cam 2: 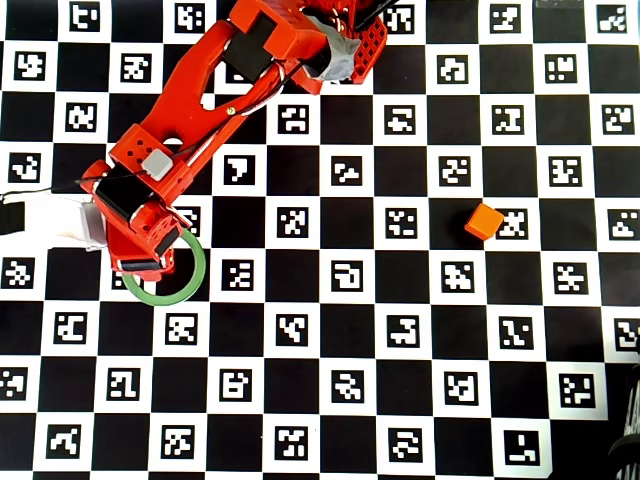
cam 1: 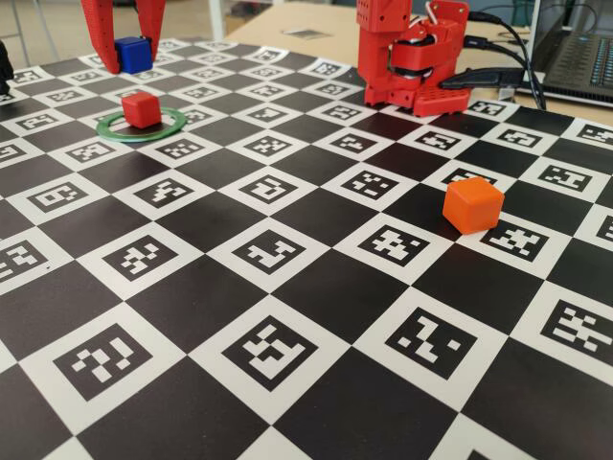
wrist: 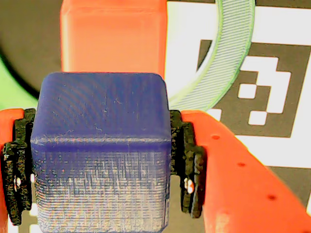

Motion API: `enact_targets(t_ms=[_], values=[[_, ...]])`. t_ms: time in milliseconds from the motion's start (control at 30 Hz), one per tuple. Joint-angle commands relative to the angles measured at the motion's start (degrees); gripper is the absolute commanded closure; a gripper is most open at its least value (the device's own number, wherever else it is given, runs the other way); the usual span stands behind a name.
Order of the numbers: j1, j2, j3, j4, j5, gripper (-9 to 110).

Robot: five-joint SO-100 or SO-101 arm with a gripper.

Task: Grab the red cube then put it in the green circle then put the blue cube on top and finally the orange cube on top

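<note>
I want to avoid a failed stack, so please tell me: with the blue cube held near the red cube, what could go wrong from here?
1. The blue cube hangs higher in the image than the red cube in the fixed view, a little to the left, but it isn't clear whether it is above it; released off-centre, it may slide off.
2. The red cube sits loose inside the green circle; a low approach might push it out.
3. The fingers grip only the blue cube's sides, so it may tilt on release.
</note>
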Motion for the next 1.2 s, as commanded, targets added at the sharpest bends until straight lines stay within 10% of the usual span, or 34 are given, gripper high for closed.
enact_targets(t_ms=[0,1167], values=[[-0.97,1.93,-5.89,-0.53,0.35,98],[1.23,3.43,2.90,-5.98,-0.35,99]])
